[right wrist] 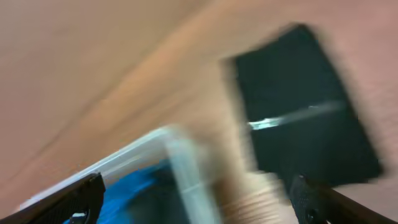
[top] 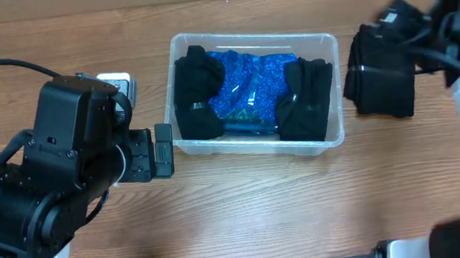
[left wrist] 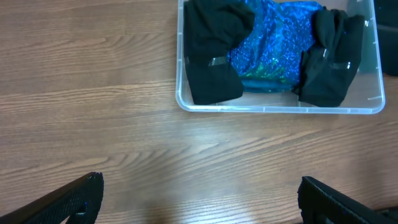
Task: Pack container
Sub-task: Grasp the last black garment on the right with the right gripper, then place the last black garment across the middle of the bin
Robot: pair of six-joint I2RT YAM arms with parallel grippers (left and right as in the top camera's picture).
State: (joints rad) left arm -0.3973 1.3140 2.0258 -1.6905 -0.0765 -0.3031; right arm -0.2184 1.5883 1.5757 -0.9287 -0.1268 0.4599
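Observation:
The clear plastic container point(top: 258, 146) sits at the table's middle. It holds a blue sparkly bundle point(top: 251, 81) between two black folded cloths, one at the left point(top: 196, 94) and one at the right point(top: 304, 101). A third black folded cloth point(top: 382, 82) lies on the table just right of the container. My left gripper point(top: 162, 150) is open and empty by the container's front left corner; its wrist view shows the container point(left wrist: 280, 110) ahead. My right gripper point(right wrist: 199, 199) is open and empty above the outside cloth point(right wrist: 305, 124). The right wrist view is blurred.
A small white and grey object point(top: 117, 80) lies partly hidden behind my left arm. Bare wooden table point(top: 287, 207) stretches in front of the container. My right arm point(top: 455, 34) fills the far right edge.

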